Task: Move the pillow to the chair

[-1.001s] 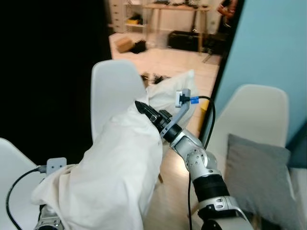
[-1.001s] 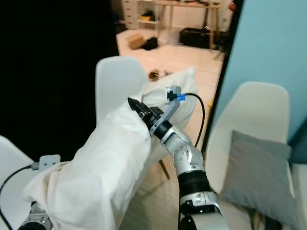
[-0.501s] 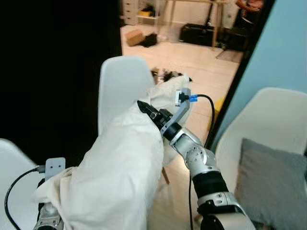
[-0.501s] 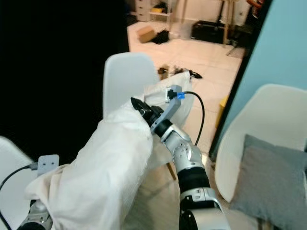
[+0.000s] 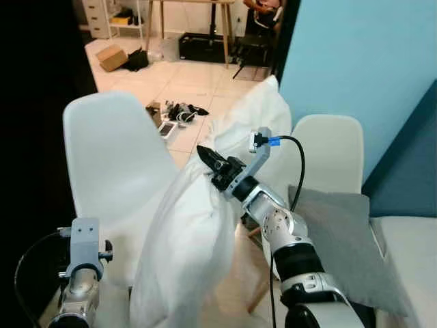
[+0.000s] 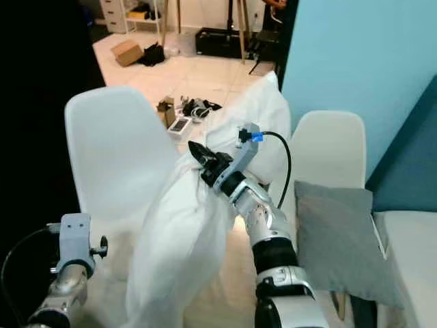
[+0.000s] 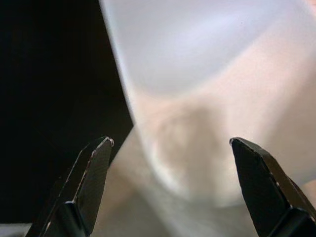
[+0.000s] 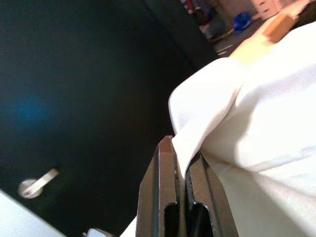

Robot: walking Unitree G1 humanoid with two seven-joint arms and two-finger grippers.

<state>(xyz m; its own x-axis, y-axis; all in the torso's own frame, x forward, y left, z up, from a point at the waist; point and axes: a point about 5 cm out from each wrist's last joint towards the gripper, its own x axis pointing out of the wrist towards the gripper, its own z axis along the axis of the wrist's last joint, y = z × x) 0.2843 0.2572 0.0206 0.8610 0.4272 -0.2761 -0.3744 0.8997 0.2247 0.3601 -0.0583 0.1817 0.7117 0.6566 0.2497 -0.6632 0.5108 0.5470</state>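
A large white pillow point(image 5: 198, 232) hangs in front of me, its top corner point(image 5: 270, 102) raised toward the blue wall. My right gripper point(image 5: 213, 162) is shut on a fold of its cover, and the black fingers point(image 8: 170, 168) pinch the cloth in the right wrist view. The white chair point(image 5: 113, 154) stands just left of the pillow, which hangs beside its shell. My left arm point(image 5: 83, 263) is low at the left, apart from the pillow. Its gripper point(image 7: 170, 143) is open with nothing between the fingers, facing the pale chair shell point(image 7: 197, 39).
A second white chair point(image 5: 328, 147) at the right holds a grey cushion point(image 5: 338, 229). A blue wall point(image 5: 362, 61) rises behind it and a pale seat point(image 5: 410, 253) lies far right. Loose items point(image 5: 174, 113) litter the tiled floor beyond, near a table point(image 5: 184, 14). Darkness fills the left.
The camera has swung, so both chairs sit differently in view. The pillow no longer drapes over my left arm and now hangs narrower from my right gripper.
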